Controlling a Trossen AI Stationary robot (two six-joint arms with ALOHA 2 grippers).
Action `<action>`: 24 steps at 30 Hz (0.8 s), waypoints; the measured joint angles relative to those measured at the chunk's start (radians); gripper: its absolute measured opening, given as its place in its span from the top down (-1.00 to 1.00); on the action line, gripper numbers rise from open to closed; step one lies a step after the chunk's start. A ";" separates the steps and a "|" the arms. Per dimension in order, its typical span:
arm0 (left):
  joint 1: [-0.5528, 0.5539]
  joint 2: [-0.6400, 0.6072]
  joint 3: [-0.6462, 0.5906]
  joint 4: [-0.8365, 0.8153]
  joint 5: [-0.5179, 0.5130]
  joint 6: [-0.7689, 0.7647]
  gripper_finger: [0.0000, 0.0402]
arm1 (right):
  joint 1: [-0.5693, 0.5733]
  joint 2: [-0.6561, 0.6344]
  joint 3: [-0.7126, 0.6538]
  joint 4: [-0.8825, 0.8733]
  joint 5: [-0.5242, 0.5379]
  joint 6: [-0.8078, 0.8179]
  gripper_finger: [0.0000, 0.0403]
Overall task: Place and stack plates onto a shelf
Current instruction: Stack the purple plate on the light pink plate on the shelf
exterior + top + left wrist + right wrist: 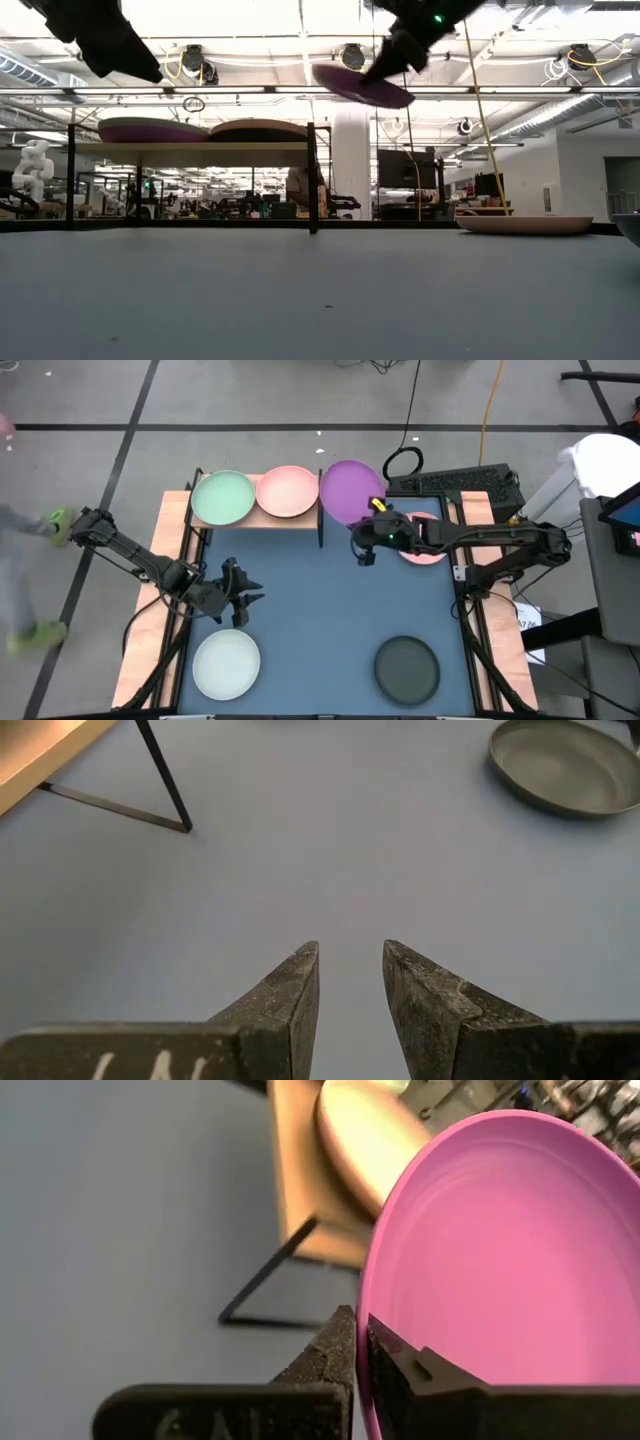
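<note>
My right gripper [368,520] [360,1365] is shut on a purple plate [347,488] [362,87], held in the air just right of the shelf [258,520] [190,147]. On the shelf board sit a pale green plate [222,497] and a pink plate [287,491] [365,1140]; the low view shows a purple plate [150,132] under the left one. Another pink plate [428,552] [525,224] rests on the table under the right arm. A whitish plate [227,665] and a black plate [407,667] [565,765] lie near the table's near edge. My left gripper [238,595] [350,990] hovers open above bare table. My right gripper pinches the purple plate by its rim [365,1400], the edge nearest the table's near side. One finger [410,1375] lies on the plate's inner face, the other [330,1355] on its underside. The plate is lifted clear above shelf height and tilted.
The shelf's black frame leg [165,780] [312,180] stands at its right end, close to the held plate. Wooden rails [150,620] run along the table's sides. Open blue-grey tabletop [330,610] lies between the arms. Cables and a keyboard [455,482] lie beyond the far edge.
</note>
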 joint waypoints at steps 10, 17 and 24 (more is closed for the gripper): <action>0.000 0.000 0.000 0.006 0.000 0.016 0.40 | 0.022 0.215 0.321 -0.037 -0.002 -0.087 0.99; 0.000 0.000 0.000 0.006 0.001 0.019 0.40 | 0.016 0.353 0.491 -0.081 -0.002 -0.120 0.99; 0.000 0.000 0.000 0.010 0.002 0.020 0.40 | -0.016 0.455 0.603 -0.093 -0.082 -0.141 0.99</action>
